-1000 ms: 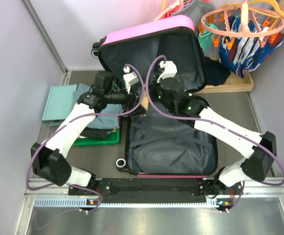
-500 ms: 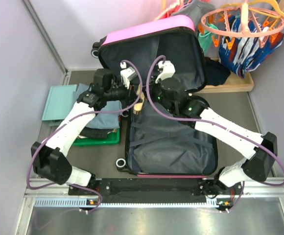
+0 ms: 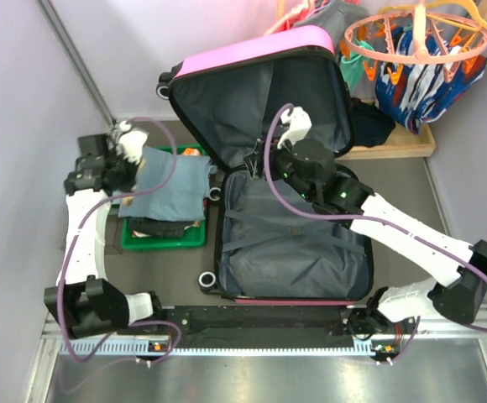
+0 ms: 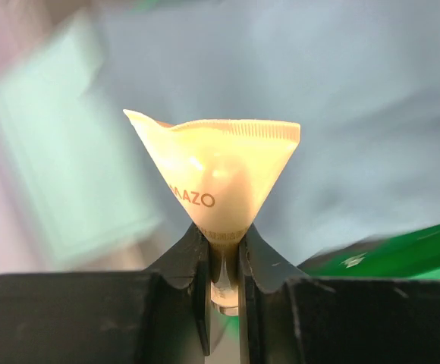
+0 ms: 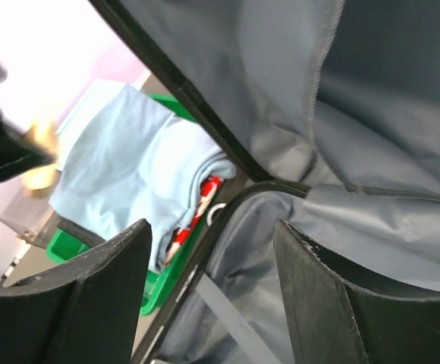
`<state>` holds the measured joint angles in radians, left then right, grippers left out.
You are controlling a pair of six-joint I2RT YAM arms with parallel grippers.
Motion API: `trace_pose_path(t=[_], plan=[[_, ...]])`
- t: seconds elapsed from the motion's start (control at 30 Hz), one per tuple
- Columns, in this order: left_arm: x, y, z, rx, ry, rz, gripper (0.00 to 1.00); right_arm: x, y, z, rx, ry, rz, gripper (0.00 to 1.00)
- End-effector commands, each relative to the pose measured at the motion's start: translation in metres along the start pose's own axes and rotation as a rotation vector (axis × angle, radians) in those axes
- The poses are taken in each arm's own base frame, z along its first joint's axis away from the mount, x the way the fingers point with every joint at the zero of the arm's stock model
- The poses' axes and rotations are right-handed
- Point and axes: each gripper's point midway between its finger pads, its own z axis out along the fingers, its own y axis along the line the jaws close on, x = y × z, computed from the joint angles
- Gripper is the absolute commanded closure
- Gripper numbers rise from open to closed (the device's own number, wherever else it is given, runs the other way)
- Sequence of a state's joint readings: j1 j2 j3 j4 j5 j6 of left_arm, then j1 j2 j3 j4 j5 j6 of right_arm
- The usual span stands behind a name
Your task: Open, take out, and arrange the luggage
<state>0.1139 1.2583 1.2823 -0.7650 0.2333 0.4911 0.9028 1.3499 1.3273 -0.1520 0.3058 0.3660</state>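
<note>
Hot-pink luggage (image 3: pixel 252 52) (grey lining (image 3: pixel 260 92)), green tray (image 3: pixel 164 241)

One luggage (image 3: pixel 252 57), one green tray (image 3: pixel 164 241), one cream tube (image 4: pixel 216 178).

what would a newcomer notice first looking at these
The hot-pink luggage sits wide open in the middle, grey lining showing. Left of it, the left gripper pinches a pale yellow tube near a light-blue garment piled on the green tray.

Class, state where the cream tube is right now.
Left wrist view: the cream tube sits clamped in the left pincer, over the blue cloth, left of the luggage.
</note>
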Motion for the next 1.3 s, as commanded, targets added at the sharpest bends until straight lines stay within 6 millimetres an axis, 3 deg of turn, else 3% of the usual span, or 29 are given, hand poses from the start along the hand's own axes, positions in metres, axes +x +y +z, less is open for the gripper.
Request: trace_pose_path(t=[0.0,0.03,0.07,0.13,0.17,0.37,0.53,0.73,0.93,1.1,1.13,1.2,1.23,1.27], plan=[[0.078,0.053,-0.024,-0.137,0.204,0.074,1.0,-0.009,-0.006,-0.012,0.024,-0.034,-0.036,0.35],[0.081,0.067,-0.023,-0.185,0.184,0.077,1.0,-0.007,-0.006,-0.012,0.024,-0.03,-0.039,0.35],[0.105,0.079,-0.023,-0.209,0.218,0.055,1.0,-0.004,-0.008,-0.011,0.026,-0.025,-0.041,0.35],[0.116,0.092,-0.017,-0.241,0.207,0.044,1.0,0.0,-0.006,-0.009,0.014,-0.016,-0.045,0.35],[0.131,0.097,-0.013,-0.246,0.23,0.015,1.0,0.001,-0.005,-0.009,0.011,-0.012,-0.046,0.35],[0.166,0.127,0.006,-0.285,0.279,-0.084,1.0,0.012,-0.005,-0.005,0.012,0.033,-0.06,0.35],[0.178,0.128,0.024,-0.232,0.268,-0.112,1.0,0.016,-0.007,-0.005,0.016,0.042,-0.062,0.35],[0.207,0.122,0.037,-0.184,0.326,-0.06,1.0,0.019,-0.011,-0.006,0.03,0.052,-0.072,0.35],[0.232,0.117,0.026,-0.149,0.481,-0.074,1.0,0.018,-0.01,-0.006,0.03,0.05,-0.069,0.35],[0.234,0.121,0.026,-0.151,0.5,-0.063,1.0,0.016,-0.009,-0.006,0.026,0.049,-0.075,0.35],[0.228,0.126,0.027,-0.154,0.491,-0.074,0.91,0.017,-0.009,-0.006,0.026,0.053,-0.076,0.35],[0.221,0.123,0.024,-0.133,0.479,-0.102,0.6,0.016,-0.009,-0.006,0.024,0.053,-0.079,0.35],[0.207,0.125,0.022,-0.133,0.435,-0.106,0.44,0.015,-0.008,-0.006,0.022,0.052,-0.08,0.35],[0.202,0.122,0.019,-0.123,0.42,-0.112,0.41,0.016,-0.007,-0.005,0.017,0.056,-0.08,0.35]])
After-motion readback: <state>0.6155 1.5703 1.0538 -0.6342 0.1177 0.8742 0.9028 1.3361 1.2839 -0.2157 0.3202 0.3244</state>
